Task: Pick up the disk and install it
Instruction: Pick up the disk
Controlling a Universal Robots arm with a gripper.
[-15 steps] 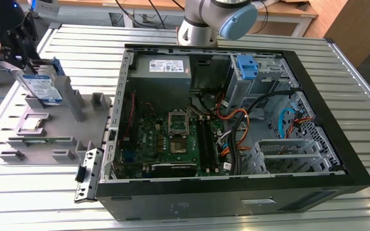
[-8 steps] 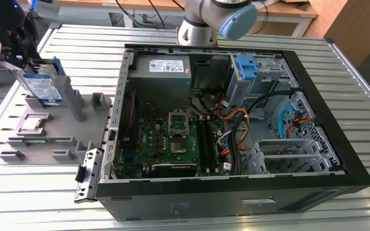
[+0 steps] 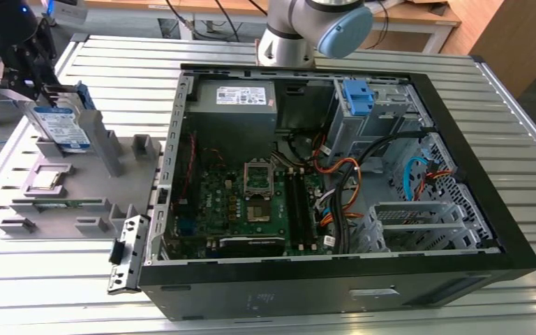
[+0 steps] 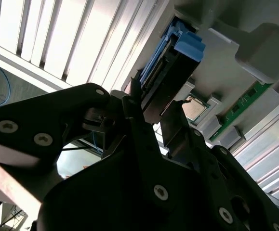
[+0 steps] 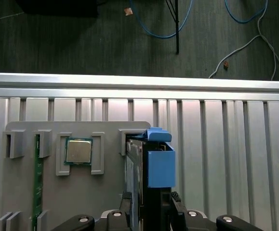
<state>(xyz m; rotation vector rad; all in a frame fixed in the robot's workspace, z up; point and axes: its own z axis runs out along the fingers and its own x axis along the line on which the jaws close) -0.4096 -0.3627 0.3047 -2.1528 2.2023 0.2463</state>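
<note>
The disk [image 3: 63,129] is a silver drive with a white-and-blue label and blue side rails. It stands on edge at the far end of the grey fixture plate [image 3: 72,181], at the exterior view's left. My gripper [image 3: 42,98] is right above it. In both wrist views the black fingers [image 4: 132,103] sit against the two faces of the disk [image 4: 173,57], shut on it. The first wrist view shows the disk [image 5: 151,163] edge-on, its blue rail uppermost, between my gripper [image 5: 146,204] and the fixture slot.
A processor chip [image 5: 78,150] and a green memory stick [image 5: 37,183] lie in fixture pockets beside the disk. The open computer case [image 3: 343,181] lies to the exterior view's right, with a blue bracket [image 3: 356,98], power supply [image 3: 245,98] and metal drive cage [image 3: 417,223] inside.
</note>
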